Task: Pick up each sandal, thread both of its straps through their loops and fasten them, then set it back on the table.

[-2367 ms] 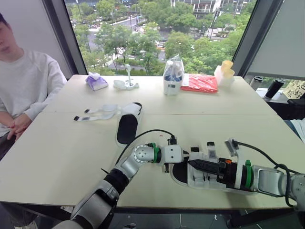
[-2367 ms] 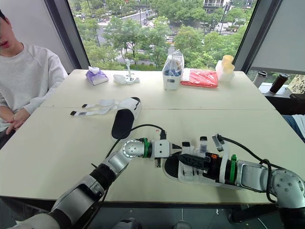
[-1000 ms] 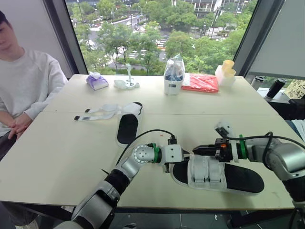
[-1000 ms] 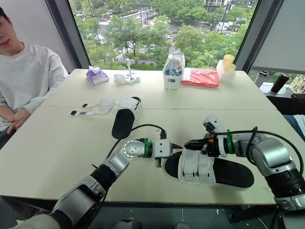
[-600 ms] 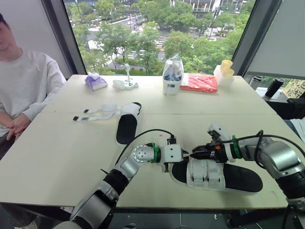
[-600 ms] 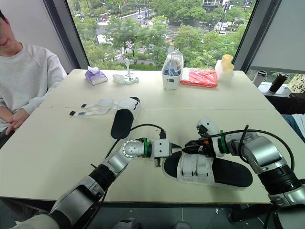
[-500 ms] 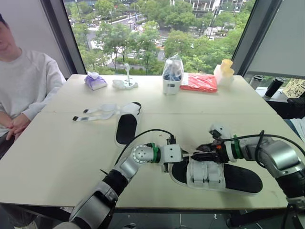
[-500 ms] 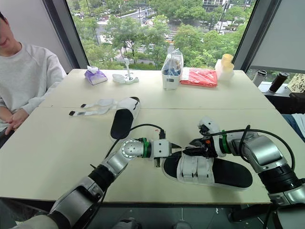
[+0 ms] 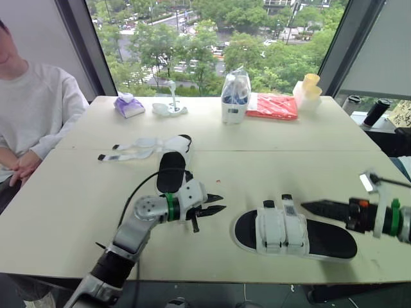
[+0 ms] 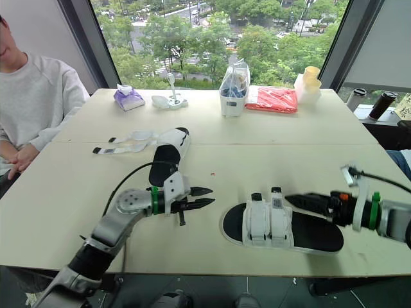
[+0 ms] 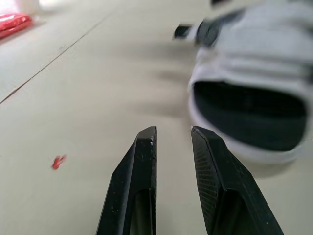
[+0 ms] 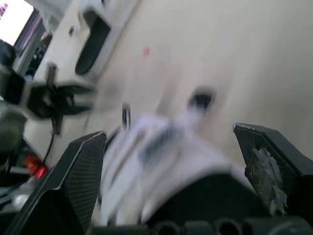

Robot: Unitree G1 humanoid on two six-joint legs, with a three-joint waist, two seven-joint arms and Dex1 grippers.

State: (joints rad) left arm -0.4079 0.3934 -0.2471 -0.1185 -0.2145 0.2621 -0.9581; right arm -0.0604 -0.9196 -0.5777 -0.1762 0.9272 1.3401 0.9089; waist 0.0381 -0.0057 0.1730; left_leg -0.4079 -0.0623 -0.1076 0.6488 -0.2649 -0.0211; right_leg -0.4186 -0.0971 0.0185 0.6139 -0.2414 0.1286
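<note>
Near the front edge of the table (image 9: 64, 218) the fastened sandal (image 9: 295, 235) lies flat, bare top between it and the left gripper (image 9: 216, 203). Left wrist view: fingers (image 11: 138, 191) slightly parted, empty. Right wrist view: right gripper (image 12: 168, 138) spread wide over that sandal.

The right claw (image 12: 168, 131) stood spread wide, its two black fingers (image 12: 80, 171) well apart on either side of a blurred sandal (image 12: 164, 156) with white straps over a dark footbed. Beyond it on the pale bench (image 12: 230, 54) were a small red speck (image 12: 145, 51), a second sandal (image 12: 93, 41) and the blurred left claw (image 12: 66, 96).
</note>
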